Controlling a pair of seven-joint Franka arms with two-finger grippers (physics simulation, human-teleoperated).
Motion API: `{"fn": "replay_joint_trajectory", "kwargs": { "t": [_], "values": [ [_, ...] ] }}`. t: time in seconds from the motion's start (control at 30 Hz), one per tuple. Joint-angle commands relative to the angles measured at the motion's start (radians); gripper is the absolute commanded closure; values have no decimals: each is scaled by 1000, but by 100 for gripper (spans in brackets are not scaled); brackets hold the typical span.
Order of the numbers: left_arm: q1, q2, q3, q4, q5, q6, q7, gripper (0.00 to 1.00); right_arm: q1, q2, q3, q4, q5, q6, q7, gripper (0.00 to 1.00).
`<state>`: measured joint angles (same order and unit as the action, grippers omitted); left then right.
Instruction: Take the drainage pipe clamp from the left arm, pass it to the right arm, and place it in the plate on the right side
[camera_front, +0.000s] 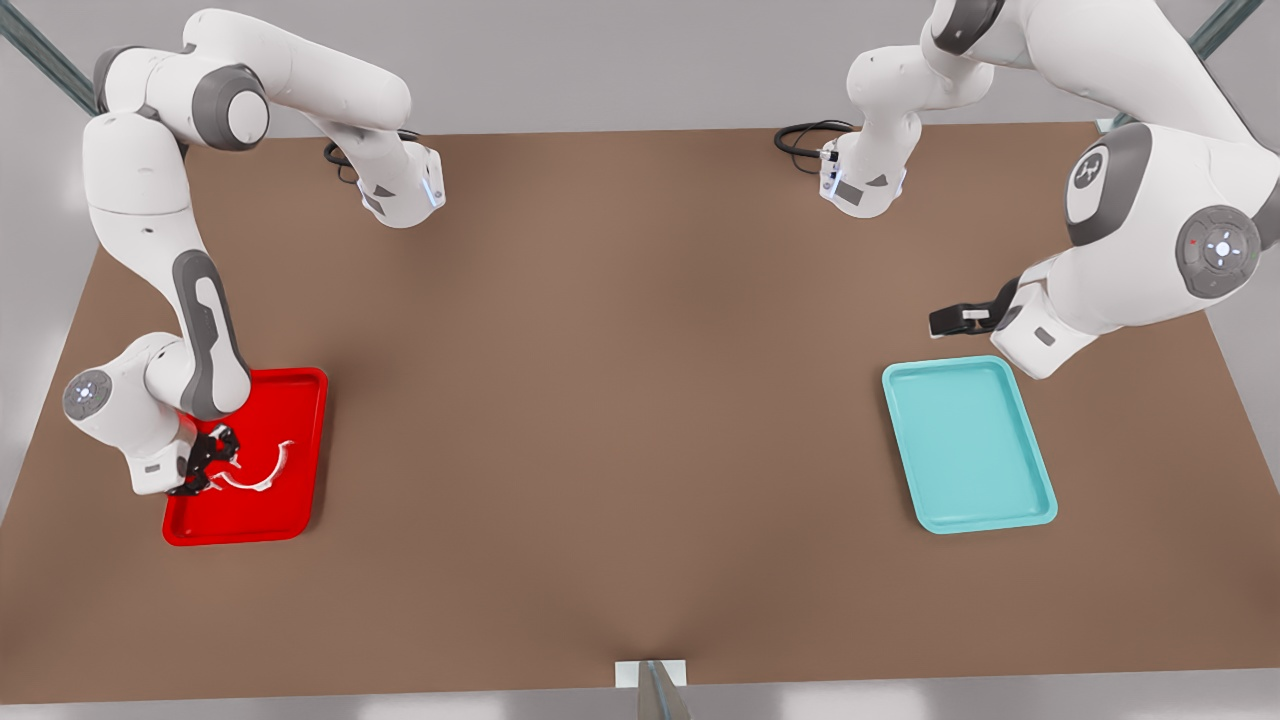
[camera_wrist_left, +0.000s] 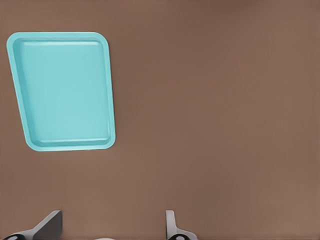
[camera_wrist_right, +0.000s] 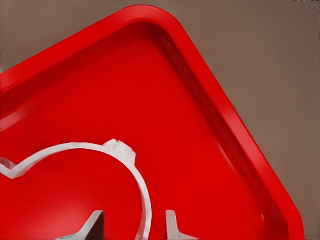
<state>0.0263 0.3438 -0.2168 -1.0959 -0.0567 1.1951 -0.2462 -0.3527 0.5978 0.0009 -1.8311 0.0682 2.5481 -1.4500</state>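
So from the left wrist cam you've got the teal tray (camera_wrist_left: 62, 90) sitting flat on the brown table (camera_wrist_left: 215, 110), nothing in it. The left gripper (camera_wrist_left: 111, 227) hangs well apart from the tray, its two grey fingertips (camera_wrist_left: 47, 225) spread wide over bare tabletop.

Front view: the right gripper (camera_front: 205, 462) hides one end of the drainage pipe clamp (camera_front: 262, 470), and the arm above it covers the far-left corner of the plate (camera_front: 300, 400). Right wrist view: clamp arc runs off the frame edge between the fingertips (camera_wrist_right: 171, 226); contact cannot be told. Left wrist view: left gripper (camera_wrist_left: 112, 227) cut by frame edge, only two spread fingertips visible.
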Motion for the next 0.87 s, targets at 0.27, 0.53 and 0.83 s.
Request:
{"fn": "replay_joint_trajectory", "kwargs": {
  "t": [0.27, 0.53, 0.83],
  "values": [
    [0, -3, -3, -1, -2, -9, 1, 0, 185, -82, -2, 475, -11, -821, 407, 0],
    [40, -5, 1, 5, 18, 29, 7, 0, 363, -314, 2, 684, -143, -1345, 1521, 0],
    [32, -2, -4, 1, 18, -17, 1, 0, 314, -475, -4, 432, -99, -1270, 1533, 0]
  ]
}}
